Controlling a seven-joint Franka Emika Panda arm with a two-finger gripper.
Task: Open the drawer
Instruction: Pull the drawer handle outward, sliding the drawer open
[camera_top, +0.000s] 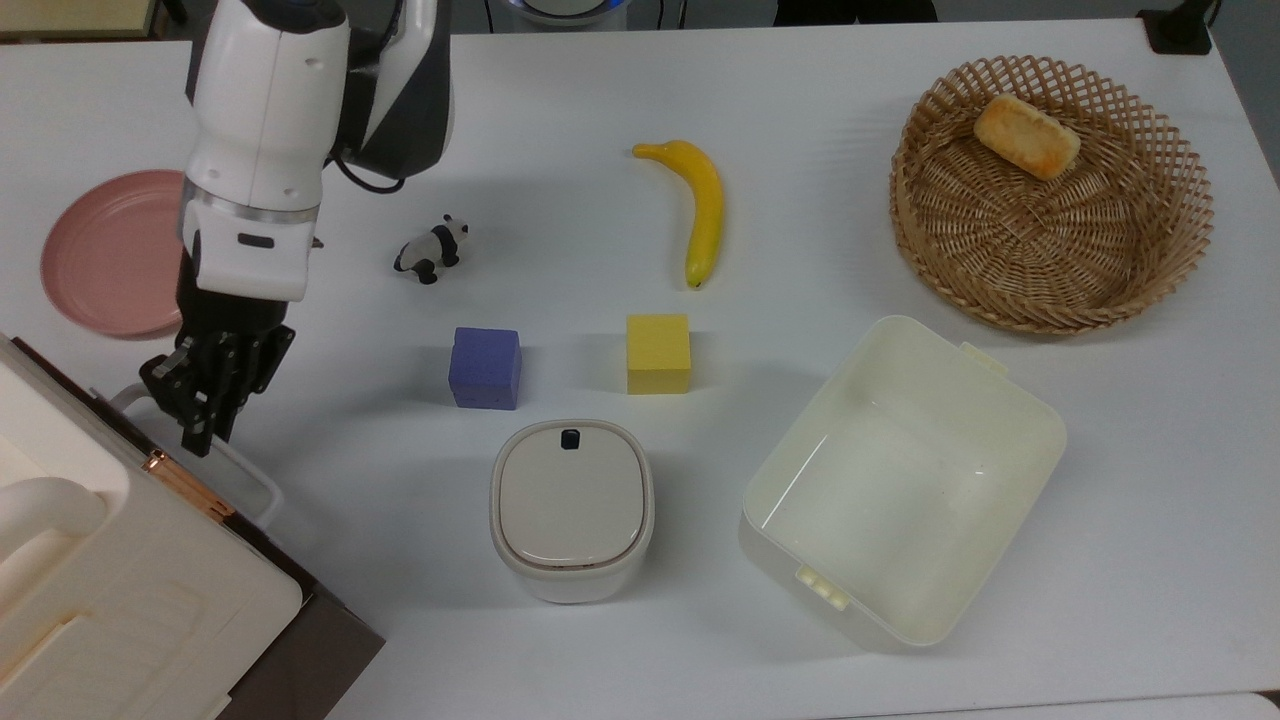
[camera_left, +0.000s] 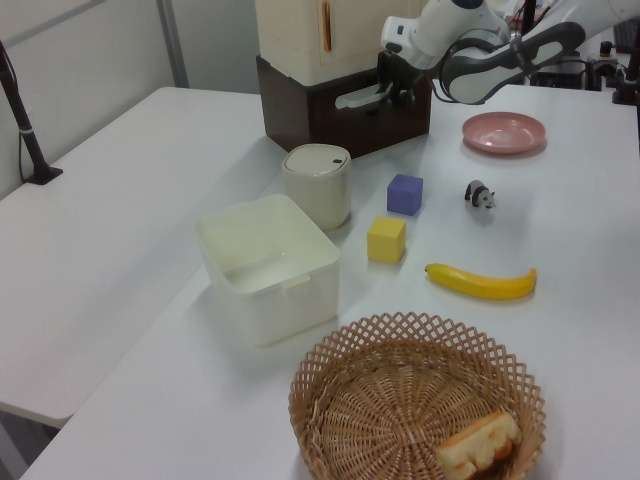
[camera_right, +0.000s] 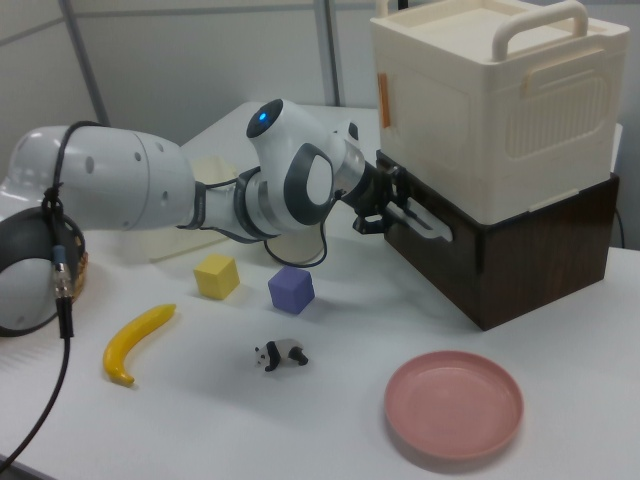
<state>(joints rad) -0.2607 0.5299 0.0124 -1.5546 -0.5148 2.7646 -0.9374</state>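
Pink plate (camera_top: 105, 252), yellow banana (camera_top: 699, 205), purple cube (camera_top: 485, 367), black-and-white panda (camera_top: 432, 249)

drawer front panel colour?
Dark brown, wood-look; the drawer shows it best in the right view.

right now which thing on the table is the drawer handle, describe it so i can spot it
Find the cream box stacked on a dark brown cabinet. On the drawer front sits a white loop handle, where the gripper is. No other white item is a thin loop.
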